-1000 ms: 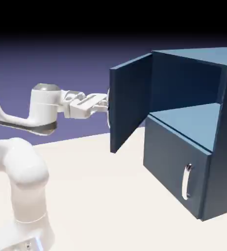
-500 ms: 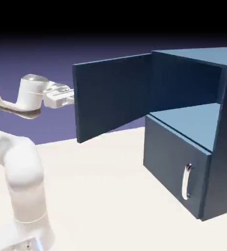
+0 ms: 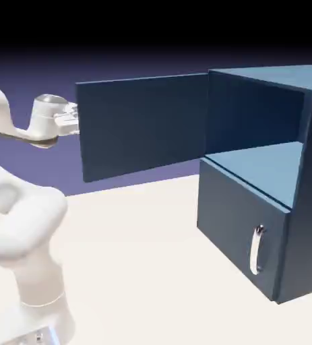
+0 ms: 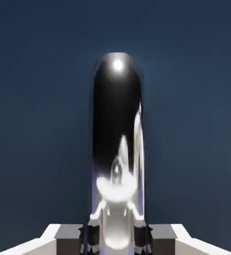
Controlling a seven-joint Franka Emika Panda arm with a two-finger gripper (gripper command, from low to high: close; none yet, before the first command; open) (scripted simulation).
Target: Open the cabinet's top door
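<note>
jaws [image 4: 116, 234]: clenched on handle [image 4: 116, 149] | handle axis: 12–6 o'clock, hand view | top door [image 3: 145, 124]: swung wide, hinge at 3 o'clock from jaws, on cabinet [image 3: 306, 202]

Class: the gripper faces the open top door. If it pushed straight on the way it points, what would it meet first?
The gripper is already shut on the handle, so it meets that first; right behind lies the top door.
</note>
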